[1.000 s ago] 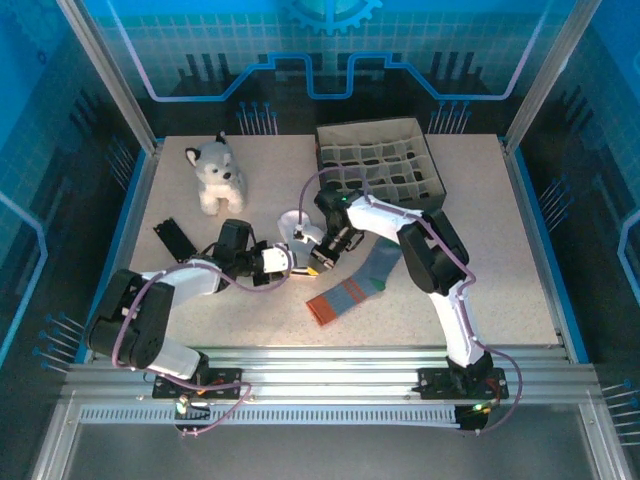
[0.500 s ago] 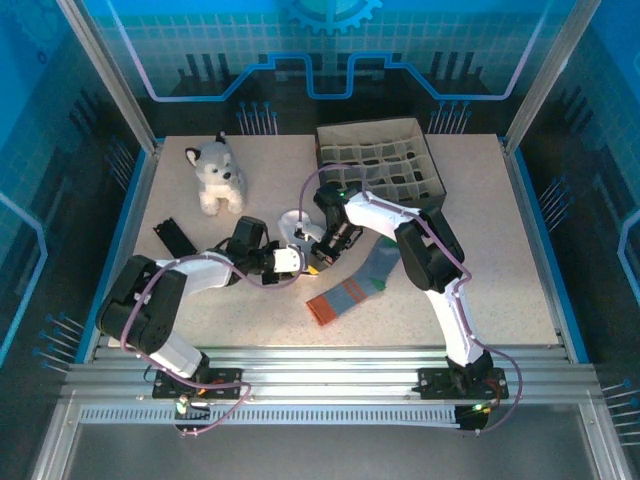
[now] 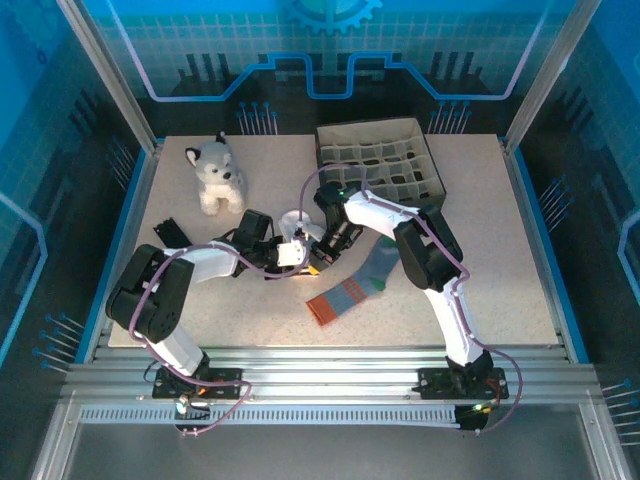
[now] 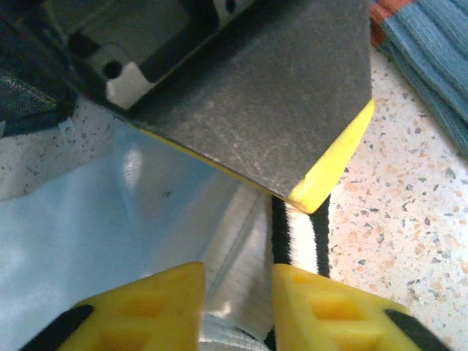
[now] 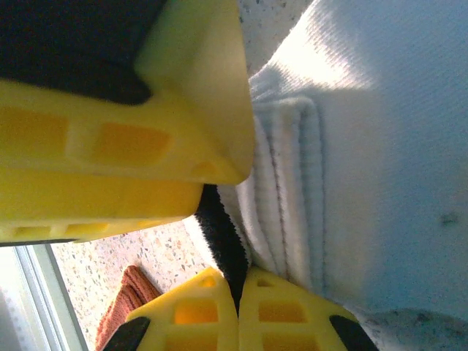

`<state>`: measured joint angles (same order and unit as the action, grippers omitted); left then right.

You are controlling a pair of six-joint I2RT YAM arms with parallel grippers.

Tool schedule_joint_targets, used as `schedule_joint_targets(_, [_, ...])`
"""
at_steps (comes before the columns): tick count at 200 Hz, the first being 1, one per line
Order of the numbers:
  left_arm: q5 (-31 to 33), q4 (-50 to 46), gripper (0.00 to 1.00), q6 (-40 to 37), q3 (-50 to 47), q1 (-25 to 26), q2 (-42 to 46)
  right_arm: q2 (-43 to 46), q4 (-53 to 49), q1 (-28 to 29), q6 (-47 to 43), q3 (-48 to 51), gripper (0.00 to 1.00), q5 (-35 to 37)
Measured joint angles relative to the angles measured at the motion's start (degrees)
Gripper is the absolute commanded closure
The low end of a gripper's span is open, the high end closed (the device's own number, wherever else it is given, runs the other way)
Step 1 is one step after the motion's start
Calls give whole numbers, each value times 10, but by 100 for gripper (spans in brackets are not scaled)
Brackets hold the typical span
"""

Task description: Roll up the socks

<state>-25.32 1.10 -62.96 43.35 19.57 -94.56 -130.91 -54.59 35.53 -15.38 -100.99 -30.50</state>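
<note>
The white sock [image 3: 297, 222] lies bunched at the table's middle, its dark stripes [image 4: 281, 228] at the cuff. My left gripper [image 3: 291, 254] comes in from the left, and a fold of the white sock [image 4: 146, 219] sits between its yellow fingertips [image 4: 322, 307]. My right gripper [image 3: 322, 250] is shut, pinching the black-striped cuff [image 5: 223, 241] of the white sock [image 5: 365, 146]. The two grippers nearly touch. The grey-blue sock [image 3: 360, 282] lies flat just to the right, its orange-red cuff [image 3: 322, 308] toward the front.
A plush husky [image 3: 217, 175] sits at the back left. A grey compartment box [image 3: 380, 165] stands at the back right. A small black object [image 3: 174, 238] lies just behind the left arm. The speckled table [image 3: 500, 260] has free room on the right.
My left arm has swung its elbow back and nudged its gripper slightly right and down, closer to the white sock. The right gripper has held its pinch in place.
</note>
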Motion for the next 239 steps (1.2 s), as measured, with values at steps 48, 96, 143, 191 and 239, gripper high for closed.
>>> schedule_joint_targets(48, [-2, -9, 65, -1, 0, 0, 3, 0, -2, 0, 8, -1, 100, 0])
schedule_joint_targets(96, [-15, -15, 65, 0, -1, 0, 17, -8, -11, -2, 12, -8, 100, -2])
schedule_joint_targets(143, [-17, -35, 65, -1, -1, 0, 18, -9, -13, -3, 15, -9, 99, -5])
schedule_joint_targets(191, [-17, -74, 76, 1, 33, 0, -20, -9, -13, -3, 15, -9, 98, -7])
schedule_joint_targets(239, [-20, -128, 94, 10, 77, 0, -53, -9, -13, -3, 17, -9, 94, -11])
